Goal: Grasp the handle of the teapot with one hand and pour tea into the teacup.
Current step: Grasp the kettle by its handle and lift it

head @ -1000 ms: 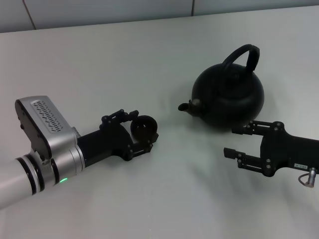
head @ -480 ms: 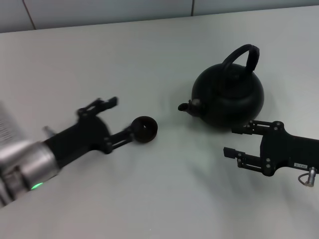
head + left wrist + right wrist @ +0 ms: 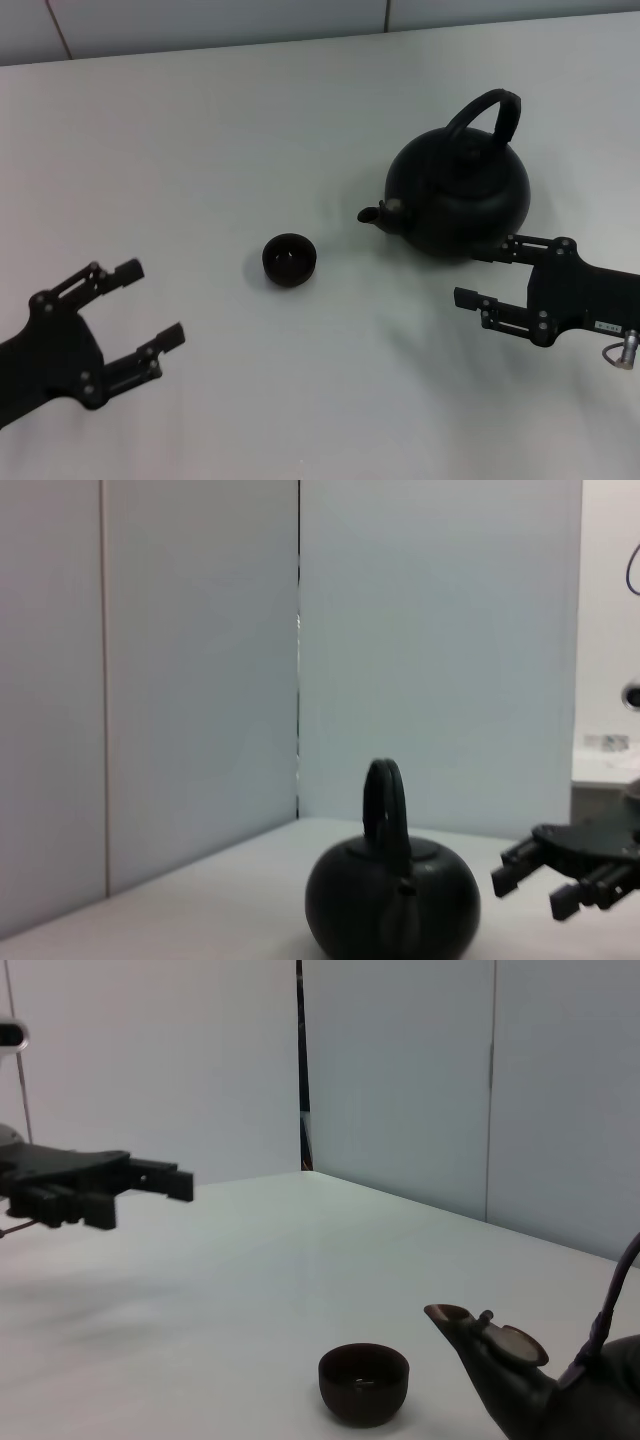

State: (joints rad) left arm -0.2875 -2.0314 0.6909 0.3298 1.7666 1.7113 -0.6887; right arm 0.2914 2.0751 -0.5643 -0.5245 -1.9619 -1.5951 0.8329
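Teacup (image 3: pixel 289 259) alone on white table (image 3: pixel 250 130), teapot (image 3: pixel 459 189) upright, left gripper (image 3: pixel 150 308) wide, well clear, right gripper (image 3: pixel 484 272) spread, seemingly just short of pot.

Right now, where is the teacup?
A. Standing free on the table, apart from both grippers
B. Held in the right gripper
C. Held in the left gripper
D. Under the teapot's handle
A: the teacup stands alone on the table, with the left gripper open and apart from it and the right gripper by the teapot.
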